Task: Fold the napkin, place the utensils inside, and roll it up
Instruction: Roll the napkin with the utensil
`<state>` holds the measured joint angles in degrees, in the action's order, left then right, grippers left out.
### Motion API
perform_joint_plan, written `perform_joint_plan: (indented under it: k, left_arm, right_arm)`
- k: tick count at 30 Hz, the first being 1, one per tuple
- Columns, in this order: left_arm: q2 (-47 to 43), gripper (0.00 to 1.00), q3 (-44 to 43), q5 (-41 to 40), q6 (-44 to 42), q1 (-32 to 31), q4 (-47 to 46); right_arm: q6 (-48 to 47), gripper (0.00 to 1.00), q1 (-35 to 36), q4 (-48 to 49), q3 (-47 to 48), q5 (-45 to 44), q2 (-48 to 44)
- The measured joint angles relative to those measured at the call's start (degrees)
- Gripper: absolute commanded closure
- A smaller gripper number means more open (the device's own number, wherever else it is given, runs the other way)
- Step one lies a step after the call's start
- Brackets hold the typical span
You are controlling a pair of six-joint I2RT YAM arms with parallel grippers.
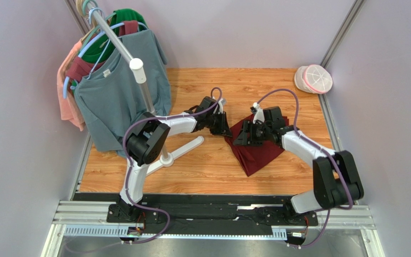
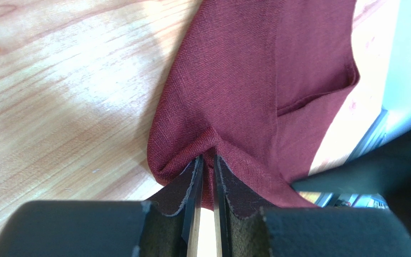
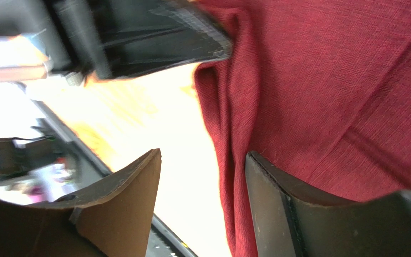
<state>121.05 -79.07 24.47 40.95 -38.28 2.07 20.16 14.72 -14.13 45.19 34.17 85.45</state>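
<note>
Puckering in left pincer (image 2: 206, 160): coarse-woven maroon napkin (image 2: 245, 80).

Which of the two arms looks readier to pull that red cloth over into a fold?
Probably the left. The left gripper is pinched shut on the napkin at its edge, while the right gripper stands open beside the cloth, holding nothing.

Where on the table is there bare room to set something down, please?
Bare wood: the near edge between rack base and napkin, and the far side left of the white container. Crowded: the centre, around left pincer and right pincer.
</note>
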Motion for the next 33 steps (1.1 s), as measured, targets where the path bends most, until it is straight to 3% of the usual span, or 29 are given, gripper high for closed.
perform_joint_plan:
  k: [12, 18, 33]
  left_arm:
    - [0.7, 0.8, -1.77, -1.07, -0.68, 0.0, 2.95]
    - [0.7, 0.8, -1.9, -1.05, -0.79, 0.0, 3.28]
    - [0.81, 0.8, -2.71, -1.05, -1.29, 0.0, 4.55]
  right_arm:
    - [-4.35, 0.36, 22.6, -8.17, -2.84, -36.98, -14.51]
    - [-4.11, 0.36, 24.59, -9.53, -3.37, -44.65, -14.19]
    - [-1.75, 0.39, 34.42, -13.75, -1.62, -54.42, -6.62]
